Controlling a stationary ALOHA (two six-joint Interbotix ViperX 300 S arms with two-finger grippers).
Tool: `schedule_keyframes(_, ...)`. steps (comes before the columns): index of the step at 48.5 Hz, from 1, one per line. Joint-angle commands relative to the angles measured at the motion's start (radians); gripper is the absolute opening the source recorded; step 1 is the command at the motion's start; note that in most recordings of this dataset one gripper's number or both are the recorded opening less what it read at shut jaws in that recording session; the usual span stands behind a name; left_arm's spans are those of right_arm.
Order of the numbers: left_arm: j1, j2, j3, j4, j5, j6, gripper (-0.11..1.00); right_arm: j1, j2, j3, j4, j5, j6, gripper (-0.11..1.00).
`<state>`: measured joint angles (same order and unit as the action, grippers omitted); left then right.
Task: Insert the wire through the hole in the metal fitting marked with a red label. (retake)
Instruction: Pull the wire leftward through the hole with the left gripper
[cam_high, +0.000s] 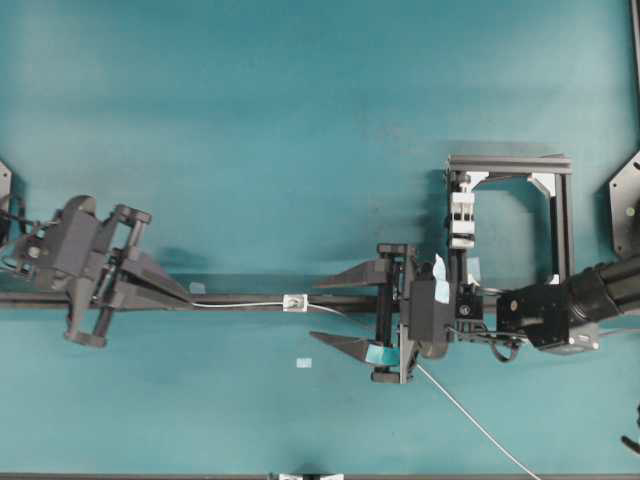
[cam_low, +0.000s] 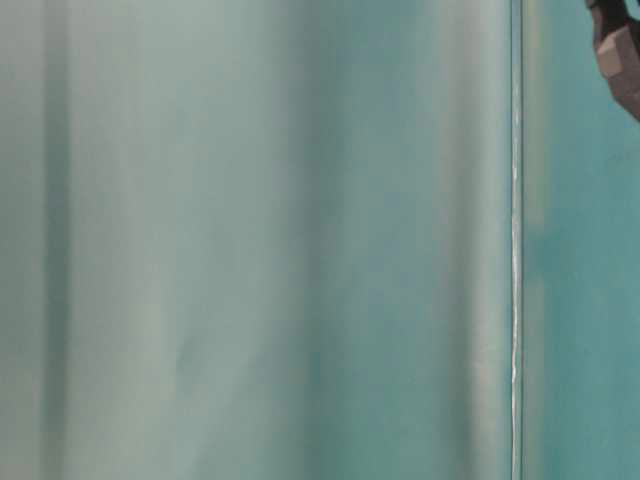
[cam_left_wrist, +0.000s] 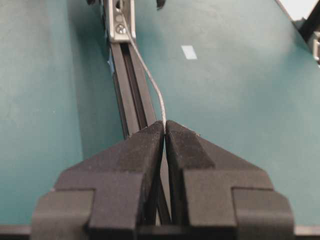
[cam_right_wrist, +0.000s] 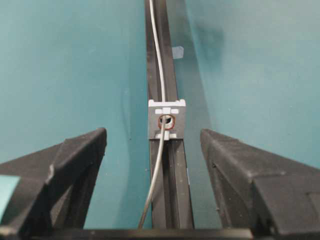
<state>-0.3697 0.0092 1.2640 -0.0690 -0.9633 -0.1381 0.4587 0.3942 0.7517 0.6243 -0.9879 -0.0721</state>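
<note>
Left hand (cam_left_wrist: 165, 125) clenched on the wire (cam_left_wrist: 150, 80), fingertips pinching it just over the black rail (cam_left_wrist: 130, 85); from the pinch the wire runs along the rail and passes through the red-ringed hole of the metal fitting (cam_right_wrist: 167, 119), which sits on the rail at mid-bench (cam_high: 300, 120). Right hand (cam_right_wrist: 154, 145) released, fingers spread wide either side of the rail, near the fitting, touching neither it nor the wire. Beyond the fitting the wire trails under the right hand toward the bench's near edge.
</note>
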Motion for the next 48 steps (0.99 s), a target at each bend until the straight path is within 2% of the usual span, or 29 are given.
schedule_keyframes(1,-0.015,-0.044,0.014,0.002,0.006,0.000,-0.10,0.003,-0.037,-0.008,-0.003,-0.003,-0.002,0.81)
schedule_keyframes(25,-0.023,-0.124,0.064,0.003,0.064,0.000,-0.10,0.005,-0.038,-0.009,-0.003,-0.003,-0.002,0.81)
schedule_keyframes(48,-0.023,-0.121,0.044,0.003,0.100,0.000,-0.10,0.005,-0.038,-0.011,-0.003,-0.003,-0.002,0.81)
